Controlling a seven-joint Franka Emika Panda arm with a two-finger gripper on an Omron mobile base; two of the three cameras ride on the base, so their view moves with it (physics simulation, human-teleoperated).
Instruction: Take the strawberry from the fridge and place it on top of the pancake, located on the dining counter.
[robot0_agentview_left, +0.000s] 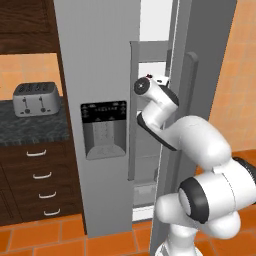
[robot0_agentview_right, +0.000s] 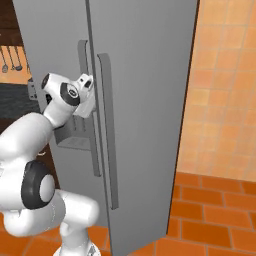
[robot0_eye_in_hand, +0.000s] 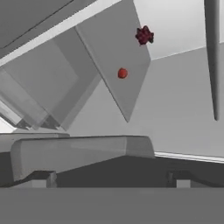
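Now, fridge (robot0_agentview_left: 102, 75): tall grey appliance with the black dispenser panel (robot0_agentview_left: 103, 129) in its left door; right door swung ajar, pale interior showing in the gap.
Gripper (robot0_eye_in_hand: 111, 177): reaching into that gap, jaws spread wide, nothing between them.
Strawberry (robot0_eye_in_hand: 144, 35): small bright-red berry on a grey shelf inside, near 12 o'clock in the hand view (well apart from the fingertips).
Grapes: dark-red lumpy bunch on the same shelf, at about 1 o'clock.
Floor (robot0_agentview_right: 215, 215): orange tiles.
Wall (robot0_agentview_right: 225, 85): pale orange tiles right of the fridge.
Worktop (robot0_agentview_left: 30, 125): dark grey, carrying a silver toaster (robot0_agentview_left: 36, 98) over wood drawers (robot0_agentview_left: 42, 180).
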